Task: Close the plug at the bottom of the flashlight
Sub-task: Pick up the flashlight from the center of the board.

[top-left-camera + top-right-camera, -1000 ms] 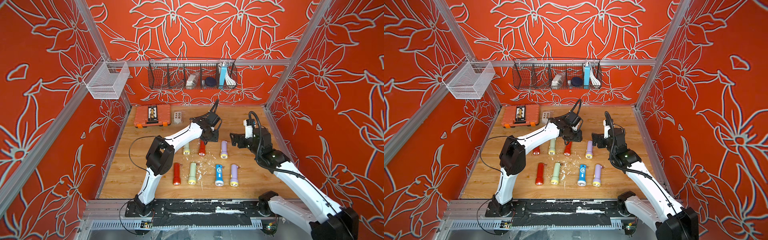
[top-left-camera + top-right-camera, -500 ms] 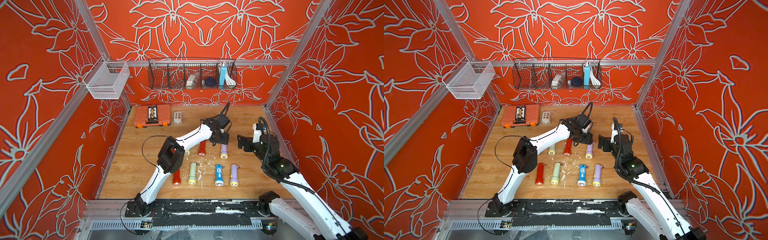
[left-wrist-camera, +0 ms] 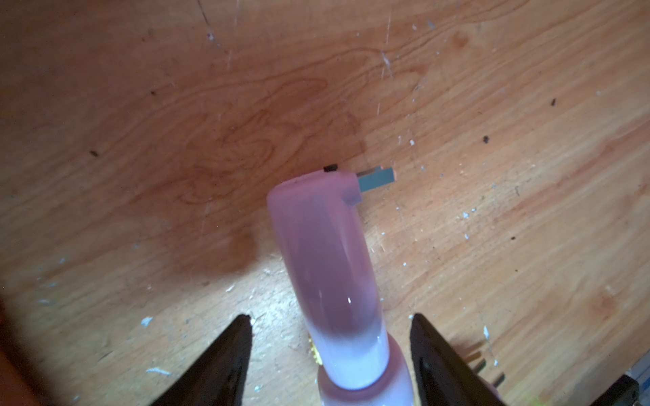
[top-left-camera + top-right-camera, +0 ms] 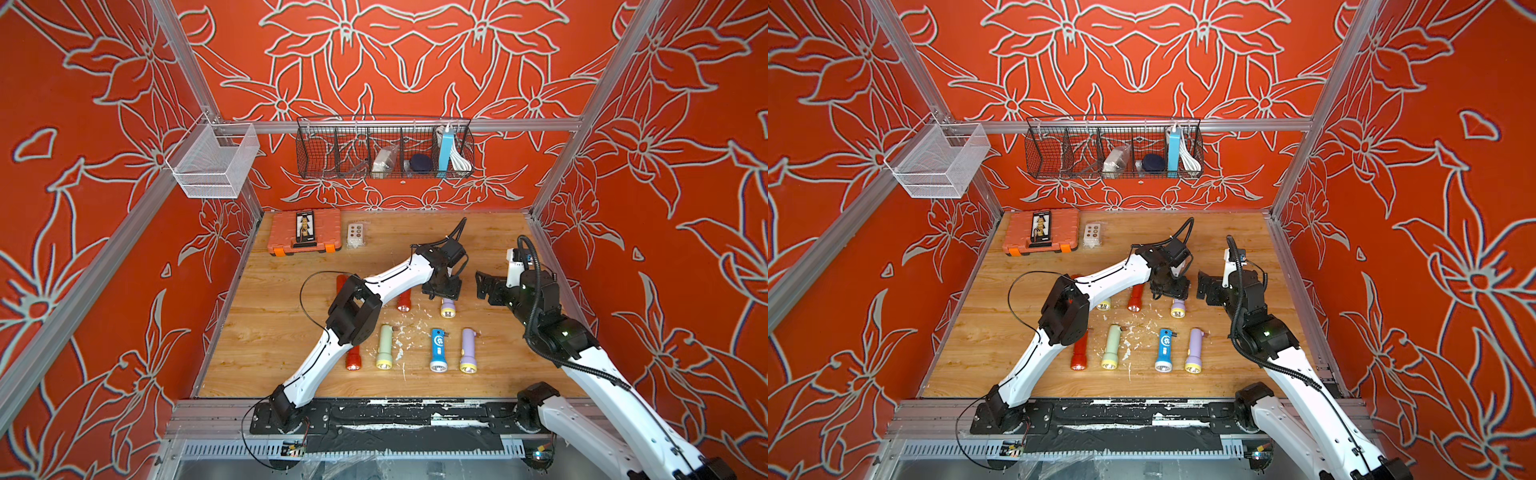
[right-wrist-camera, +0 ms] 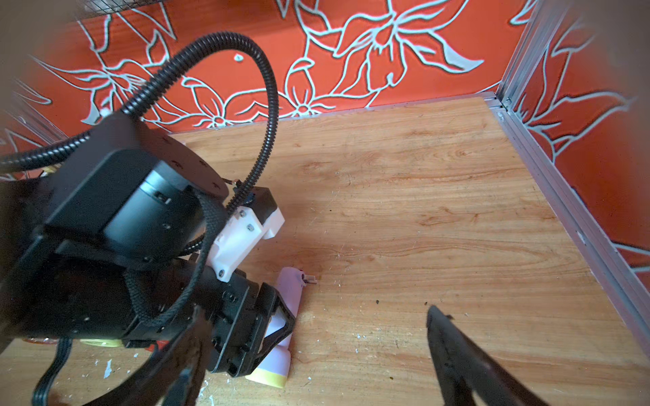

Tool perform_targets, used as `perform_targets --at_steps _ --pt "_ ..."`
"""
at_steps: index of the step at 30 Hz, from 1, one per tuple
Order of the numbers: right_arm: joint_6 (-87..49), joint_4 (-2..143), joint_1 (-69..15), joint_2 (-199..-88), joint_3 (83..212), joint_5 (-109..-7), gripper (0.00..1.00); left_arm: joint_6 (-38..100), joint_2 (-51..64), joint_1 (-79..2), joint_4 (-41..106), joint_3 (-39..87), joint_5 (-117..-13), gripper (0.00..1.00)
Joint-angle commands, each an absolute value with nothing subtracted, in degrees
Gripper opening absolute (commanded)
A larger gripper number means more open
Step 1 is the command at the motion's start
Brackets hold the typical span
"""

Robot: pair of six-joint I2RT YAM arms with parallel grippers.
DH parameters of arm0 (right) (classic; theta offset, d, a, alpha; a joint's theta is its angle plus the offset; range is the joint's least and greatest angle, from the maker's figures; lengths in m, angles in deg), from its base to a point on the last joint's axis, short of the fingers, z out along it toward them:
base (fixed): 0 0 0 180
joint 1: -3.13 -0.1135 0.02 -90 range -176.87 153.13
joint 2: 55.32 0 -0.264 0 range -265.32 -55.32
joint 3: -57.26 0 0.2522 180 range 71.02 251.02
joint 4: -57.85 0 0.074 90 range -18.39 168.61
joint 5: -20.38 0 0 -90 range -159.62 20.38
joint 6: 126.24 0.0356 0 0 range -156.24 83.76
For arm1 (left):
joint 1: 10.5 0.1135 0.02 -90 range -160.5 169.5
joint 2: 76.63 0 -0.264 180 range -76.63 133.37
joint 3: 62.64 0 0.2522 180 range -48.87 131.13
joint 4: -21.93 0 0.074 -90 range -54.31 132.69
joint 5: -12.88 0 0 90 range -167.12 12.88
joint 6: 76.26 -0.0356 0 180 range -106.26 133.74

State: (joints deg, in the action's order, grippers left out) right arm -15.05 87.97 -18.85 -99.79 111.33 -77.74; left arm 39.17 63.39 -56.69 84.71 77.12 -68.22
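over the back row's lilac flashlight (image 4: pixel 448 308) lying on the table (image 5: pixel 422 211), straddling the barrel with the left gripper (image 3: pixel 330 318) spread, pinching nothing. not done yet, with the plug (image 3: pixel 376 179) poking sideways from the bottom end, unfolded. further right, hovering wide open with the right gripper (image 4: pixel 485 286), bare wood beyond, side rail (image 5: pixel 580 235) close.

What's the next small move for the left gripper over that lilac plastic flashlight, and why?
Probably close the left gripper on the lilac plastic flashlight: its open jaws straddle the body, and the grey metal plug prong sticks out sideways at the bottom end, so steady it first.
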Motion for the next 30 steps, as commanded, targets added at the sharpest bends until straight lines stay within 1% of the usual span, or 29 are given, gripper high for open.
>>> perform_targets --at_steps 1,5,11,13,18,20,22,24,27,30 --pt "-14.2 88.3 -18.4 -98.8 110.5 -78.7 0.98 38.2 66.0 -57.4 87.5 79.7 -68.1 0.65" --pt "-14.3 88.3 -18.4 -98.1 110.5 -78.8 0.98 37.4 68.1 -57.7 89.2 82.1 -68.6 0.61" --pt "-14.0 88.1 -18.2 -97.2 110.0 -79.9 0.98 37.2 69.6 -57.9 90.2 82.3 -69.3 0.54" --pt "-14.1 88.0 -18.2 -97.1 110.0 -79.9 0.98 37.2 70.3 -58.0 90.4 82.5 -69.3 0.50" --pt "-14.0 88.2 -18.1 -96.6 109.7 -80.3 0.98 37.2 71.2 -58.1 91.1 82.6 -69.3 0.43" --pt "-14.0 88.2 -18.1 -96.5 109.6 -80.4 0.98 37.3 71.2 -58.1 90.9 82.7 -69.2 0.38" --pt "-13.8 88.1 -18.1 -96.4 109.8 -80.5 0.98 37.4 70.7 -58.1 90.4 82.7 -69.1 0.31" --pt "-13.7 88.0 -18.1 -96.5 110.0 -80.6 0.98 37.6 69.6 -58.0 89.6 82.5 -68.6 0.28" --pt "-13.3 87.7 -18.0 -96.6 110.5 -80.9 0.98 38.1 67.0 -57.3 87.5 81.8 -67.4 0.20" --pt "-13.3 87.3 -17.9 -96.8 111.6 -81.4 0.98 38.9 63.0 -56.1 84.6 79.7 -65.4 0.06"
